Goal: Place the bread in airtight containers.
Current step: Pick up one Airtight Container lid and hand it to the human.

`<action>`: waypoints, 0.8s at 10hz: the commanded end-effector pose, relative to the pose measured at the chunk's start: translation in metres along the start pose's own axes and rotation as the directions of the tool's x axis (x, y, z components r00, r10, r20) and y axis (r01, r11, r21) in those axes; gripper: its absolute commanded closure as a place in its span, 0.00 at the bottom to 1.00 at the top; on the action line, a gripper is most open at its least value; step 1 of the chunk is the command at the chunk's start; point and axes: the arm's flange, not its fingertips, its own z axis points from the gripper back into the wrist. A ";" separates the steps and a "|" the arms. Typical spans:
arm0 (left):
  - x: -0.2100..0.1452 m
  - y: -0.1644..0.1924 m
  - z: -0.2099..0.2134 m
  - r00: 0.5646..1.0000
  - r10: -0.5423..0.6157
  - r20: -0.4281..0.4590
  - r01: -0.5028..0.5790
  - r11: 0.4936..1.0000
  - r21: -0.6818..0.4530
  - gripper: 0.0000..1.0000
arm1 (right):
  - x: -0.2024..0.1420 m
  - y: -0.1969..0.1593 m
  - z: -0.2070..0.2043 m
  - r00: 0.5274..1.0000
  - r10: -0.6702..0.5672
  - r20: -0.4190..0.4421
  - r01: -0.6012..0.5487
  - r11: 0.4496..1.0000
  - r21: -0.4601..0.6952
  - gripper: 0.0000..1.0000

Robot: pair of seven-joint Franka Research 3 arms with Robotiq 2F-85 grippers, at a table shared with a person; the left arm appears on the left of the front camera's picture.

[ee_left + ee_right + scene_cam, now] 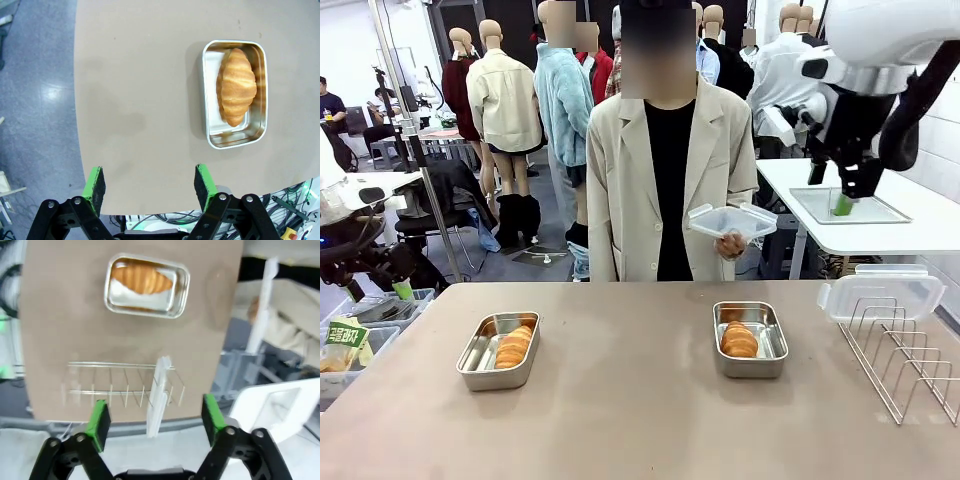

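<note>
Two steel airtight containers sit lidless on the table, the left one (488, 380) and the right one (751, 368). Each holds one golden bread roll, left (514, 347) and right (739, 341). My left gripper (150, 182) hangs open and empty over the table's near edge, with its container (233, 136) and bread (236, 86) ahead to the right. High over the table's right side, my right gripper (155, 420) is open and empty above the wire rack (120, 382). Beyond the rack lie its container (162, 301) and bread (141, 279). A person's hand holds a clear lid (728, 220).
A second clear white-rimmed lid (880, 295) stands in the wire rack (905, 365) at the table's right end. The person stands at the far edge. My left arm's gripper (400, 290) is off the table's left side, near bins with packets (345, 345). My right gripper (844, 198) is raised.
</note>
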 end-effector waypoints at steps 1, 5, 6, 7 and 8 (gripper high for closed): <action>0.001 0.000 0.000 1.000 0.012 0.009 -0.012 1.000 0.001 0.08 | -0.030 -0.017 -0.023 0.999 0.023 0.049 -0.027 0.997 0.079 0.00; 0.001 0.000 0.000 1.000 0.012 0.009 -0.012 1.000 0.001 0.08 | -0.081 -0.028 -0.086 0.981 -0.186 0.046 0.180 0.978 0.105 0.00; 0.001 0.000 0.000 1.000 0.012 0.009 -0.012 1.000 0.001 0.08 | -0.091 -0.026 -0.099 0.977 -0.208 0.039 0.202 0.972 0.122 0.00; 0.001 0.000 0.000 1.000 0.012 0.009 -0.012 1.000 0.001 0.08 | -0.099 -0.023 -0.111 0.977 -0.214 0.018 0.211 0.972 0.106 0.00; 0.001 0.000 0.000 1.000 0.012 0.009 -0.012 1.000 0.001 0.08 | -0.106 -0.022 -0.117 0.974 -0.224 0.023 0.218 0.965 0.148 0.00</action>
